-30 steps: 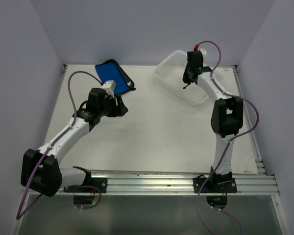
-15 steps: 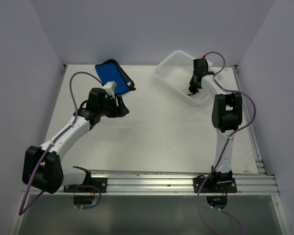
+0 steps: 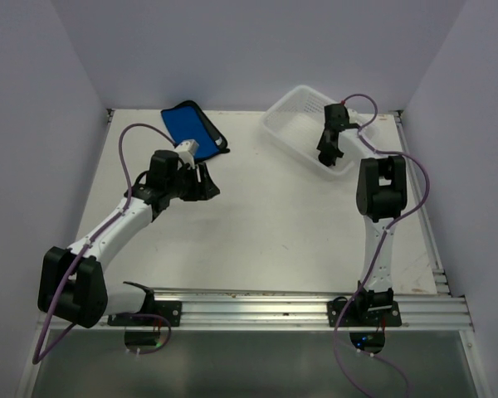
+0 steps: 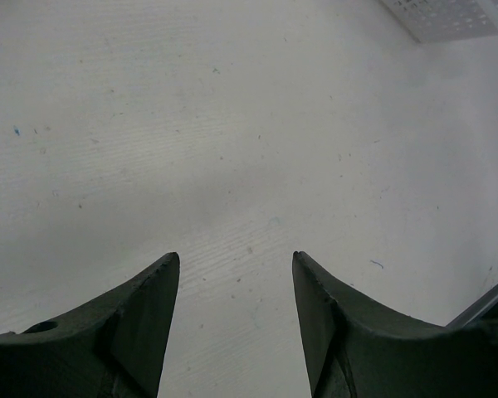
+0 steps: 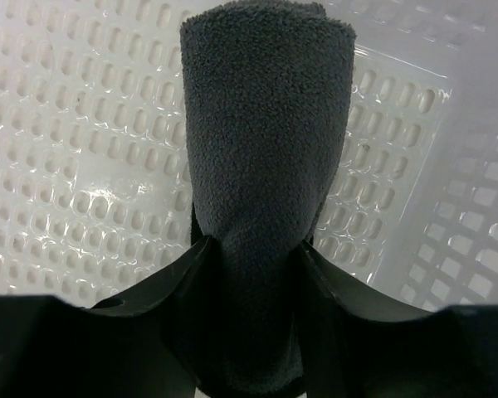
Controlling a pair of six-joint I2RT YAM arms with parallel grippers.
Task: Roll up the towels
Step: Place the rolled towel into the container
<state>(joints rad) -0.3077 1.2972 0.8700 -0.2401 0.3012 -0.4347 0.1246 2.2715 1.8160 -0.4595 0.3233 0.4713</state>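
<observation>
One of two towels looks finished, as we judge it, so the task stands about halfway. Nearest to us, the left fingers [image 4: 141, 332] are spread wide and hold nothing, hanging over a bare stretch of the white counter [image 3: 274, 224]. Just beyond them, at the far left of the counter, the blue towel [image 3: 191, 126] with black edging lies flat and unrolled, not touched by either arm. Rolling it is what remains, and we take it to be the left arm's next job.

Farther off on the right, the right fingers [image 5: 141, 332] reach down into the white perforated basket [image 5: 66, 124]. They pinch the dark rolled towel [image 5: 266, 124] on both sides, and the roll narrows where they press it. Its far end lies against the basket's holed floor. We judge that this roll is being set down there and needs only to be let go.

We can read no brand, label or writing on the towels, the basket or the arms.
</observation>
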